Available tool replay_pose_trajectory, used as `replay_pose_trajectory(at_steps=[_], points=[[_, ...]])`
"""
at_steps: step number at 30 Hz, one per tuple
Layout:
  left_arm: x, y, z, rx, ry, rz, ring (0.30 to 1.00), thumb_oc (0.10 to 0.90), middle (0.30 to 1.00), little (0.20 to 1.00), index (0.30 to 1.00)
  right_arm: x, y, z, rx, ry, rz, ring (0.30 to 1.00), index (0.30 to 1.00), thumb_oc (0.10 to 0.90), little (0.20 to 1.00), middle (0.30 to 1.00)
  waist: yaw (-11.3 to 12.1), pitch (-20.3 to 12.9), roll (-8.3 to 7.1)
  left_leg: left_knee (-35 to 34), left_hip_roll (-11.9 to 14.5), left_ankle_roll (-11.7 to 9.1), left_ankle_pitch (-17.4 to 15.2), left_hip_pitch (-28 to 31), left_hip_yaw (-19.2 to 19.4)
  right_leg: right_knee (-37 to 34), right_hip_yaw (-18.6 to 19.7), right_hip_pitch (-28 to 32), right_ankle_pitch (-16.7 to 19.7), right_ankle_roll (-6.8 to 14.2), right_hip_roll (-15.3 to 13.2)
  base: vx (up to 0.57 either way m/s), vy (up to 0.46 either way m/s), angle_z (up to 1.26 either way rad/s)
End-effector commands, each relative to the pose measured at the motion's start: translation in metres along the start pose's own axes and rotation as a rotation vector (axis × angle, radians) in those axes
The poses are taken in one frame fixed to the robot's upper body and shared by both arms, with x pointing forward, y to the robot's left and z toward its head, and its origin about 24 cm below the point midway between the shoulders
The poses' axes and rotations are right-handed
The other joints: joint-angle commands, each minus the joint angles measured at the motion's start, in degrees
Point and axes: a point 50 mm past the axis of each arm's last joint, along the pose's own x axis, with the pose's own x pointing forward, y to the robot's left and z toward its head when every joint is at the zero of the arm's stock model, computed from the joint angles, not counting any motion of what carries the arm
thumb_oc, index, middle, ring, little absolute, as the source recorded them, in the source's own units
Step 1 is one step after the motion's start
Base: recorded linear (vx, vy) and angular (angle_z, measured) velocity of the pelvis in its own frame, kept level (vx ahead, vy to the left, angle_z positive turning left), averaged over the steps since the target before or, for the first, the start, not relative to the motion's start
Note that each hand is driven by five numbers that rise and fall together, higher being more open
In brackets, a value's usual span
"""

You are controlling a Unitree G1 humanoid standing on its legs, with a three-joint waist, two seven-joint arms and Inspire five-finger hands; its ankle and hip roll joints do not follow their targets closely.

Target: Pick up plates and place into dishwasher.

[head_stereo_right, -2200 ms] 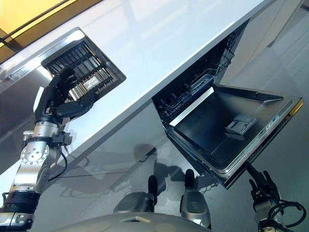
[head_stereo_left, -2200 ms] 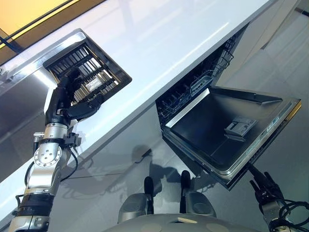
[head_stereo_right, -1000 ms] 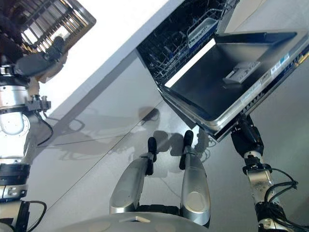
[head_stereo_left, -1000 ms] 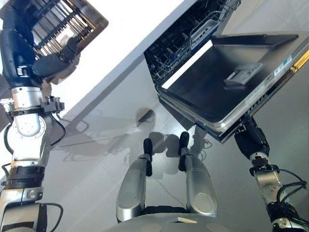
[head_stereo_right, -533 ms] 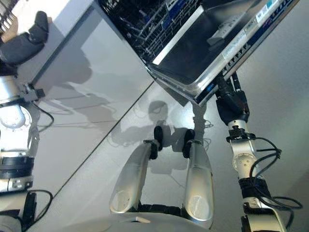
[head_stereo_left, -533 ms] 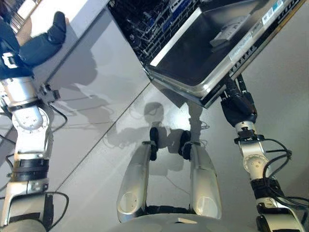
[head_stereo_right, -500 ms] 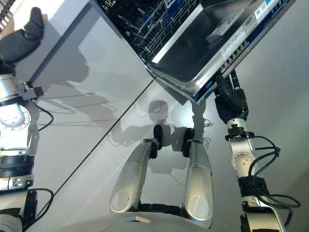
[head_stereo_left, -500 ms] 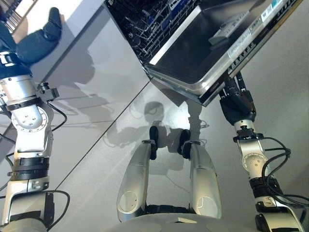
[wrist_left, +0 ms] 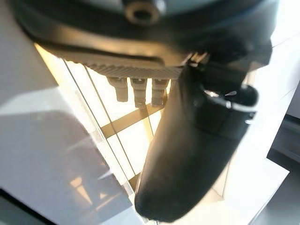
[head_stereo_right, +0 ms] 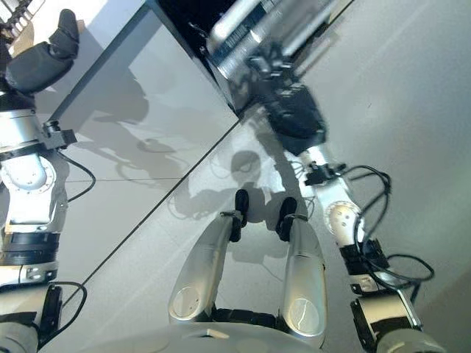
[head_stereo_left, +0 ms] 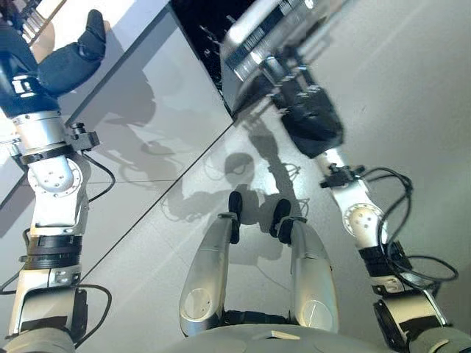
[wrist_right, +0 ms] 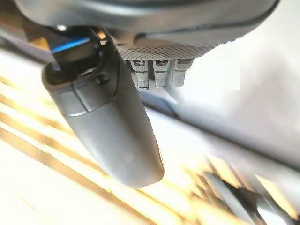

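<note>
No plate shows in these views. The dishwasher door (head_stereo_left: 254, 37) hangs at the top centre, blurred, in front of the dark dishwasher opening (head_stereo_left: 195, 18). My right hand (head_stereo_left: 313, 125) is just below the door's outer edge, its fingers (head_stereo_left: 291, 81) straight and reaching up against the door. My left hand (head_stereo_left: 62, 66) is raised over the white counter (head_stereo_left: 129, 15) at the top left, thumb sticking out, nothing in it. The left wrist view shows the thumb (wrist_left: 197, 140) before a bright window. The right wrist view shows the thumb (wrist_right: 112, 122) with nothing held.
A wire dish rack (head_stereo_right: 11, 11) peeks in at the top left corner on the counter. Grey cabinet fronts (head_stereo_left: 147, 95) run below the counter. Grey floor tiles (head_stereo_left: 412, 110) spread out to the right of the door.
The right hand has moved up and to the left, against the door's outer edge. The door has swung up, so its inner panel no longer faces me. The view has shifted further down.
</note>
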Motion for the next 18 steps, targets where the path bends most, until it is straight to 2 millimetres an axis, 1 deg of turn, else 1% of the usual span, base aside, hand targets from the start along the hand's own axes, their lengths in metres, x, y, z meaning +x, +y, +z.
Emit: replay_pose_trajectory(at_steps=[1,4,6,8,9,10,12,13,16,18], points=[[-0.015,-0.006,-0.002,-0.018,0.030,-0.056,0.900,0.800,0.900,0.900,0.900,0.052,0.088,0.021,-0.021,-0.126,0.528,0.900,0.900,0.800,0.900,0.900,2.79,-0.92,-1.61,-1.18,-5.22,5.69,-4.76,4.09,4.01,-2.94,4.45,1.97,2.05,3.84,1.21,0.01,0.006,0.37],[-0.015,-0.007,-0.004,-0.021,0.042,-0.063,0.900,0.800,0.900,0.900,0.900,0.055,0.089,0.027,-0.058,-0.175,0.492,0.900,0.900,0.800,0.900,0.900,2.97,-0.92,-1.67,-1.74,-5.30,5.74,-4.77,5.64,3.70,-3.69,4.24,3.59,2.19,3.90,1.04,0.02,0.000,0.47],[-0.016,-0.006,-0.006,-0.016,0.056,-0.066,0.900,0.800,0.900,0.900,0.900,0.058,0.081,0.036,-0.175,-0.244,0.343,0.900,0.900,0.800,0.900,0.900,2.97,-0.92,-1.79,-2.43,-5.14,5.67,-4.75,7.25,3.65,-4.49,4.11,5.17,2.29,3.97,0.99,0.03,0.000,0.32],[-0.017,-0.003,-0.008,-0.013,0.071,-0.063,0.900,0.800,0.900,0.900,0.900,0.056,0.059,0.044,-0.307,-0.292,0.112,0.900,0.900,0.800,0.900,0.900,2.78,-0.92,-1.90,-3.72,-4.85,5.48,-4.56,9.35,3.72,-5.63,4.00,7.07,2.33,4.10,1.02,0.02,0.013,0.07],[-0.019,-0.001,-0.009,-0.016,0.082,-0.058,0.900,0.800,0.900,0.900,0.900,0.051,0.042,0.048,-0.405,-0.305,-0.033,0.900,0.900,0.800,0.900,0.900,2.60,-0.92,-2.02,-4.78,-4.68,5.38,-4.36,10.72,3.83,-6.54,3.96,8.32,2.33,4.18,1.15,0.01,0.016,0.03],[-0.022,0.001,-0.009,-0.020,0.089,-0.055,0.900,0.800,0.900,0.900,0.900,0.045,0.029,0.050,-0.427,-0.304,-0.111,0.900,0.900,0.800,0.900,0.900,2.46,-0.92,-2.13,-5.69,-4.49,5.35,-4.19,11.94,3.92,-7.35,3.91,9.43,2.39,4.24,1.20,0.00,0.000,0.00],[-0.032,0.004,-0.009,-0.035,0.108,-0.047,0.900,0.800,0.900,0.900,0.900,0.020,0.002,0.048,-0.419,-0.317,-0.278,0.900,0.900,0.800,0.900,0.900,2.02,-0.97,-2.69,-7.75,-4.18,5.35,-3.90,14.88,3.87,-9.13,3.77,12.15,2.51,4.51,1.47,0.00,0.000,0.00],[-0.035,0.005,-0.010,-0.038,0.115,-0.046,0.900,0.800,0.900,0.900,0.900,0.013,-0.005,0.047,-0.408,-0.319,-0.308,0.900,0.900,0.800,0.900,0.900,1.87,-1.24,-2.83,-8.28,-4.12,5.34,-3.85,15.57,3.80,-9.61,3.71,12.78,2.56,4.59,1.55,0.00,0.000,0.00],[-0.051,0.006,-0.011,-0.066,0.148,-0.043,0.900,0.800,0.900,0.900,0.900,-0.027,-0.031,0.036,-0.355,-0.324,-0.464,0.900,0.900,0.800,0.900,0.900,1.06,-3.11,-3.49,-11.20,-3.92,5.28,-3.48,18.64,3.37,-12.47,3.45,15.62,3.00,5.20,2.05,0.01,-0.011,0.01],[-0.061,0.006,-0.013,-0.098,0.181,-0.042,0.900,0.800,0.900,0.900,0.900,-0.052,-0.040,0.028,-0.359,-0.320,-0.552,0.900,0.900,0.800,0.900,0.900,0.46,-4.48,-3.81,-13.24,-3.73,5.19,-2.91,20.26,3.23,-14.68,3.41,17.25,3.59,5.48,2.68,0.00,0.000,0.00]])
